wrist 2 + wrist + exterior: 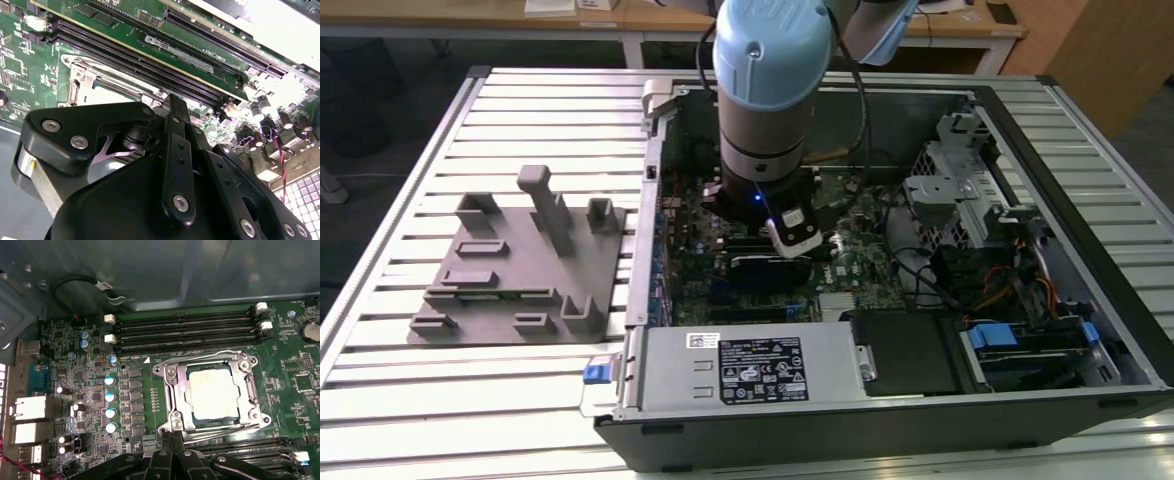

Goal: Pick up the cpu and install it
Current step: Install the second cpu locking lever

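The cpu (214,392), a pale silver square, lies flat inside the metal-framed socket (172,385) on the green motherboard. In the second wrist view a strip of the cpu (107,95) shows past the black gripper body. My gripper (172,437) hangs over the socket's edge, just off the cpu, with its two thin black fingers (166,440) pressed together and nothing between them. In the exterior view the gripper (794,245) reaches down into the open computer case, over the middle of the board.
Black memory slots (185,330) run along both sides of the socket. Capacitors (111,397) stand beside it. The case holds a power supply (747,370), drive cages (961,190) and cables (934,280). A grey fixture plate (520,265) with blocks lies on the slatted table at the exterior view's left.
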Controlling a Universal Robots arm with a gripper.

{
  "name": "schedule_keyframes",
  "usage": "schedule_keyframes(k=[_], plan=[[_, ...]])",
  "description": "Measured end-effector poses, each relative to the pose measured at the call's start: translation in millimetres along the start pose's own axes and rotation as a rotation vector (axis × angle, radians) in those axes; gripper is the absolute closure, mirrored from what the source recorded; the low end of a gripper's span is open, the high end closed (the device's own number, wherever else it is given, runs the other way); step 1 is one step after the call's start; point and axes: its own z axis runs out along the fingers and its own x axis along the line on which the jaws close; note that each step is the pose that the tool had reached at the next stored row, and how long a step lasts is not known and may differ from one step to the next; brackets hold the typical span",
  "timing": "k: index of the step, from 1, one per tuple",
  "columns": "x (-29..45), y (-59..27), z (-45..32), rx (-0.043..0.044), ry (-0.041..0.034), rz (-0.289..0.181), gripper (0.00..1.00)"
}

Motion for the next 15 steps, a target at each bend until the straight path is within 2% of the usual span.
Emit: schedule_keyframes(k=[15], plan=[[0.8,1.0,3.6,-0.0056,0.0006,0.000,0.89]])
